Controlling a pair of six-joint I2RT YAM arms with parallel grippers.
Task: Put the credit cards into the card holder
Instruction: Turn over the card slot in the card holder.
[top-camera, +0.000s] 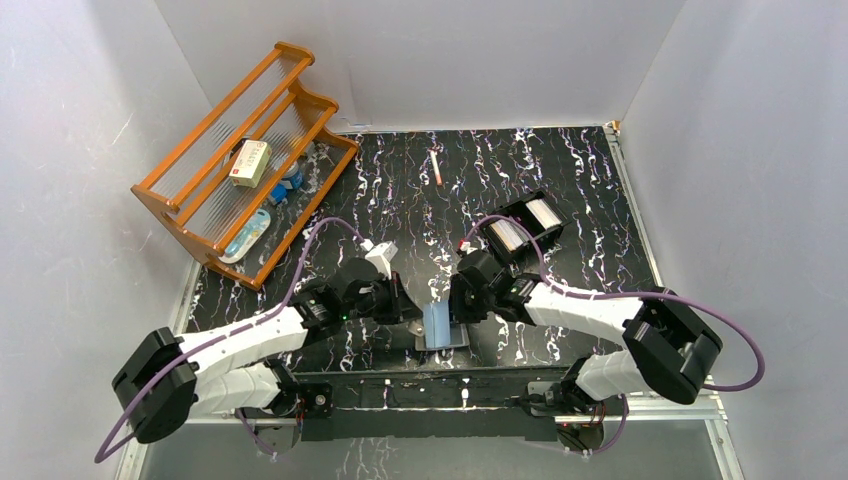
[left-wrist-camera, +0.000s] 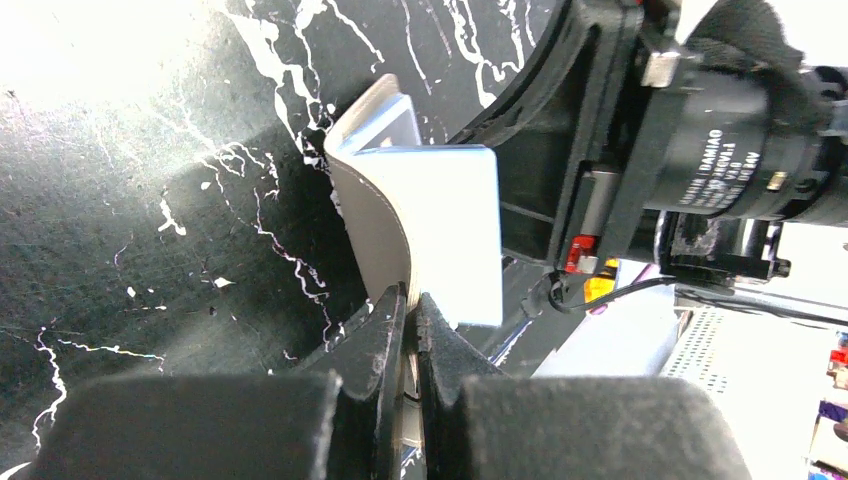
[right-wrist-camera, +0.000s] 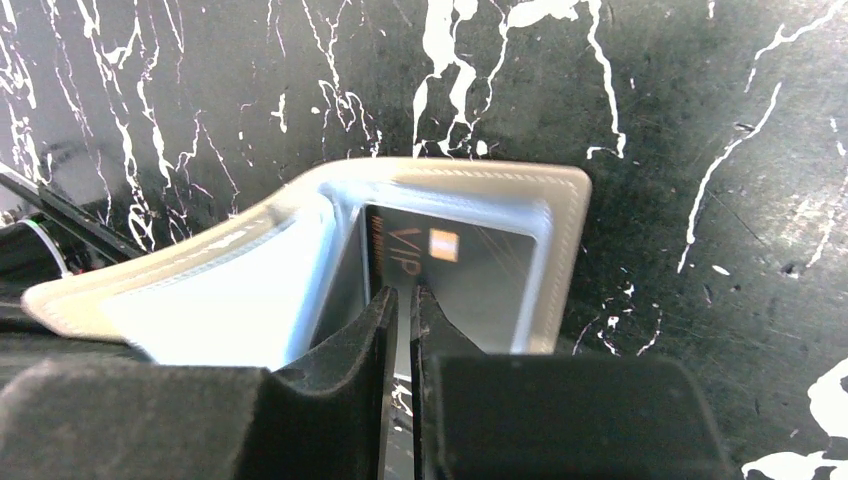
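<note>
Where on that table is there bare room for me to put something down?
Bare tabletop shows between the wooden rack and the pink stick, and from the black tray to the right wall. Crowded: the near centre, where left tool and right tool meet at the card holder.

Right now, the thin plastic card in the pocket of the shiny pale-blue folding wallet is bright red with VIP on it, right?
Not quite. The thin plastic card in the pocket of the shiny pale-blue folding wallet is dark grey, not bright red. It does say VIP on it. The right wrist view shows this.
</note>
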